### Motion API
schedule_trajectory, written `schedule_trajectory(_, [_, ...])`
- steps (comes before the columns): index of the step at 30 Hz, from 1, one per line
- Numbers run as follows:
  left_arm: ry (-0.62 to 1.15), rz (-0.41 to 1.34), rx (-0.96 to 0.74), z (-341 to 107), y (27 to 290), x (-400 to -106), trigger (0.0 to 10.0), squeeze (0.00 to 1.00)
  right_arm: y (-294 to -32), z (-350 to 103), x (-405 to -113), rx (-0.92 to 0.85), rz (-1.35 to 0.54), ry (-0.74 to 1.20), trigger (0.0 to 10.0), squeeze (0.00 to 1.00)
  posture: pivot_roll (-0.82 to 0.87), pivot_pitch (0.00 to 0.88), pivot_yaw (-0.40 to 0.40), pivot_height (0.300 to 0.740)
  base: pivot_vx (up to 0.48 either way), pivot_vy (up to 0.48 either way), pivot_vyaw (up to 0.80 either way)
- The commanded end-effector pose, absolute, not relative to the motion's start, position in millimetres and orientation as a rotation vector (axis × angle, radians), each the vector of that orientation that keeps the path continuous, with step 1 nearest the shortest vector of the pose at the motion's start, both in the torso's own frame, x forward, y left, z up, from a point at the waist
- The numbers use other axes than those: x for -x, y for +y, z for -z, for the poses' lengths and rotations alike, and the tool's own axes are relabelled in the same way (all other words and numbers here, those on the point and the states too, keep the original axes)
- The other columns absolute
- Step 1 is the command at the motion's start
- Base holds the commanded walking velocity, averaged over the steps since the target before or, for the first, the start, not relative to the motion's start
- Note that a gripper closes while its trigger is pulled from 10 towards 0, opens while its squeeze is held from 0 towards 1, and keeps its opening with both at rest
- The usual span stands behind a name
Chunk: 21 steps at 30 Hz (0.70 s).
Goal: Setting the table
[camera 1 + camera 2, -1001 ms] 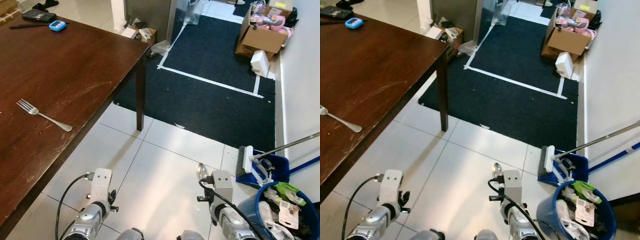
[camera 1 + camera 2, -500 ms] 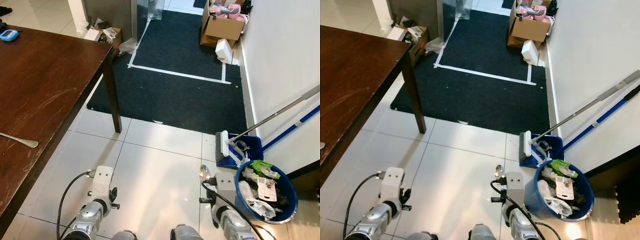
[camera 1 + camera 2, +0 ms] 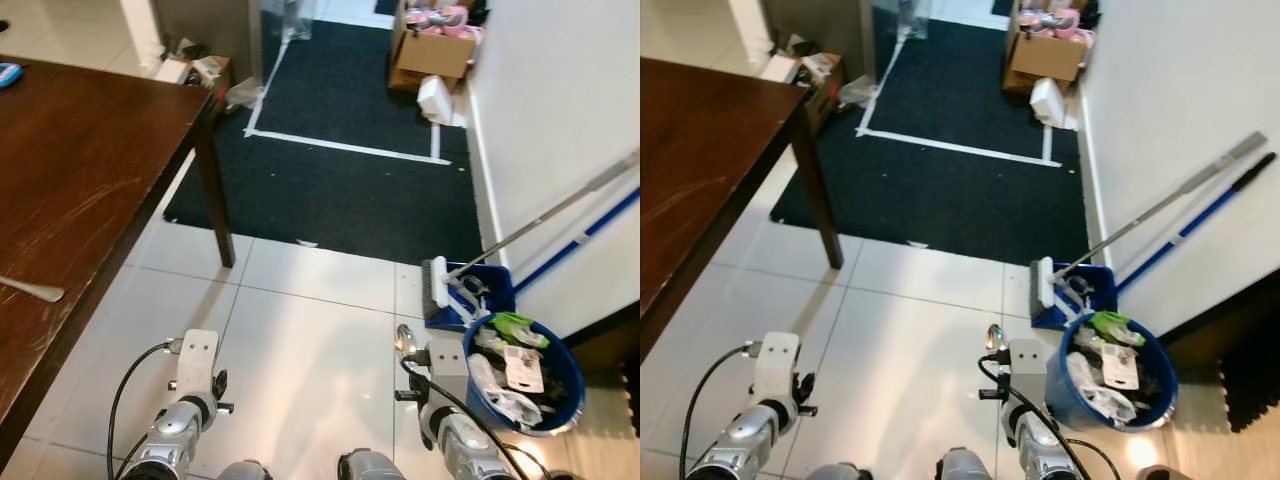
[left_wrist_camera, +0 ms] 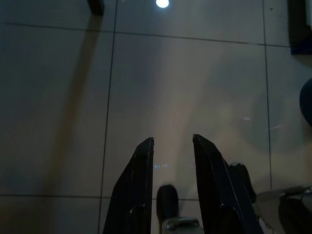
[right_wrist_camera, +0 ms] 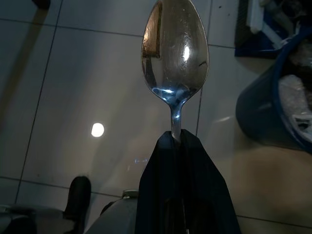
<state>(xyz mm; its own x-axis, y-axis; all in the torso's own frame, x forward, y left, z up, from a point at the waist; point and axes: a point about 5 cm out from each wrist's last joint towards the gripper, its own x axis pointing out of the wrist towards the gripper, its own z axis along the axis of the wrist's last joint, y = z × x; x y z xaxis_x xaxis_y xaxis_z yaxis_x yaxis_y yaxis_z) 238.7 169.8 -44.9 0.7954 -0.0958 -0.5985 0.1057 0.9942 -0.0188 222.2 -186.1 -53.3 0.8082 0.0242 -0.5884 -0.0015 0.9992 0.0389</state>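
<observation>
The right hand [image 5: 178,141] grips a spoon [image 5: 174,48]; left hand [image 4: 173,146] is open, empty. Next, carry it to the table [image 3: 70,170], frame left.

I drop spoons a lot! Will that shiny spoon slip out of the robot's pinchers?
Maybe a little. The spoon looks like smooth polished metal, so probably slippery. The right end effector pinches only its thin neck, so the bowl might wobble or twist. It looks stiff and light, so it likely won't bend.
</observation>
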Motion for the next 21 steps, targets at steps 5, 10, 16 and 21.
schedule_trajectory(5, [0.662, 0.094, 0.011, 50.5, 170.9, -230.5, 10.0, 0.0, -189.1, 54.7, -220.1, -0.042, 0.007, 0.64, 10.0, 0.0, 0.04, 0.057, -0.025, 0.74, 0.0, 0.0, 0.0])
schedule_trajectory(10, [0.646, 0.114, 0.002, 48.6, 168.9, -232.6, 10.0, 0.0, -188.9, 53.4, -221.3, -0.032, 0.0, 0.626, 10.0, 0.0, 0.04, 0.061, -0.024, 0.74, 0.0, 0.0, 0.0])
schedule_trajectory(16, [0.623, 0.119, 0.016, 46.1, 166.9, -235.6, 10.0, 0.0, -188.7, 53.9, -220.5, -0.048, 0.006, 0.626, 10.0, 0.0, 0.04, 0.057, -0.02, 0.74, 0.0, 0.0, -0.8])
schedule_trajectory(21, [0.62, 0.122, 0.014, 45.8, 166.5, -236.1, 10.0, 0.0, -191.3, 55.2, -219.2, -0.035, 0.024, 0.644, 10.0, 0.0, 0.04, 0.052, -0.02, 0.74, 0.0, 0.0, -0.48])
